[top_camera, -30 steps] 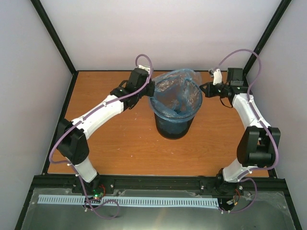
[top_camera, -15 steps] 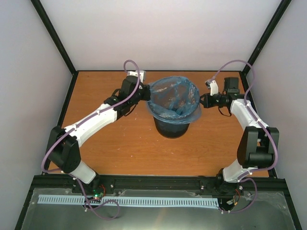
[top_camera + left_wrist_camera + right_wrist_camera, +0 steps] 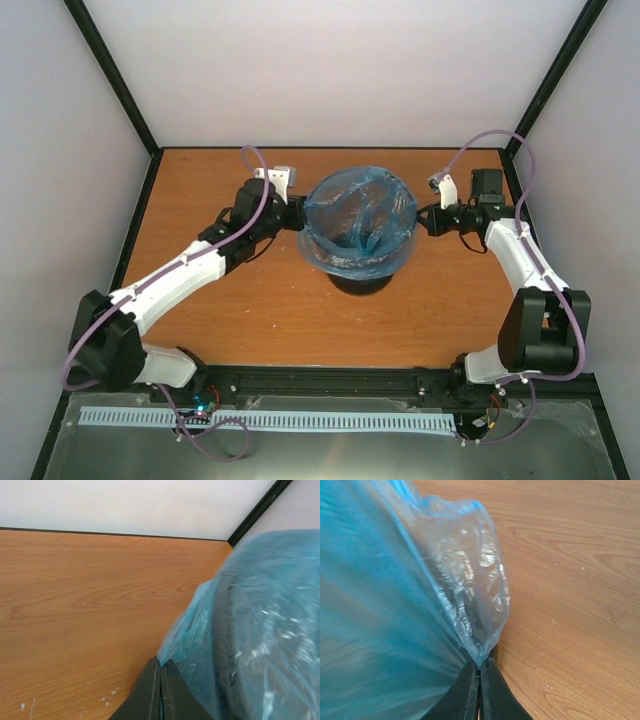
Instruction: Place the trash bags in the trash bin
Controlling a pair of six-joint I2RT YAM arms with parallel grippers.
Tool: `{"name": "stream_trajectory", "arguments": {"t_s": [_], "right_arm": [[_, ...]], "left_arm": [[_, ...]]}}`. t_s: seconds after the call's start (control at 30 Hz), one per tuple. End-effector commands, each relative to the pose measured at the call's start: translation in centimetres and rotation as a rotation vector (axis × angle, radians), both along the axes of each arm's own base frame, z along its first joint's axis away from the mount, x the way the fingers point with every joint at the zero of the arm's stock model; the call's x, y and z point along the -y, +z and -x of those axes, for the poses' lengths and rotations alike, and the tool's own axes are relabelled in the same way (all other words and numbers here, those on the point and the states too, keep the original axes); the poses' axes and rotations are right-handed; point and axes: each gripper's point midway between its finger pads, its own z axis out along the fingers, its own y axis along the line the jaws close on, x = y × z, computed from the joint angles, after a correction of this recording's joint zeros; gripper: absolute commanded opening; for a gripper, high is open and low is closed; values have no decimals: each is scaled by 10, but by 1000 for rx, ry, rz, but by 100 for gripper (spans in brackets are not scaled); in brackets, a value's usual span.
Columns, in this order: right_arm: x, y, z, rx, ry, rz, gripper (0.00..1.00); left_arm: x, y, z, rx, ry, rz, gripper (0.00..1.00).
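Lining the bin (image 3: 362, 284), bag (image 3: 360, 210) drapes over its rim; my left gripper (image 3: 298, 214) and right gripper (image 3: 421, 219) clamp opposite edges, arms outstretched.

The bin (image 3: 358, 284) stands mid-table with the bag (image 3: 360, 210) spread wide over its top. The film is pinched taut between the left gripper (image 3: 299, 213) and the right gripper (image 3: 423, 221), so arms and film bar the whole middle band. Bare table (image 3: 260, 312) lies open in front of the bin and behind it, walled at back and sides. Whether the bin's mouth is open or covered, the overhead view leaves unclear.
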Motion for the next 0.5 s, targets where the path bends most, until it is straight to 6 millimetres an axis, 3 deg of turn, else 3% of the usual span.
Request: {"name": "stream_trajectory", "arguments": {"t_s": [0.0,0.1,0.23,0.33,0.47], "right_arm": [[2,8,10,30,21,19,3],[3,12,16,40,14,30,4],[11,14,26,55,-17,83,22],[20,20,38,81,-58,128,39],[30,32,58,131,-96,195,53]], "left_arm": [[-3,31,20,58,-51,56,1],[-5,50,33,94,-81,93,15],[-13,63,51,107,-90,133,42],[-24,59,63,89,-71,151,52],[-32,44,81,48,-74,185,61]]}}
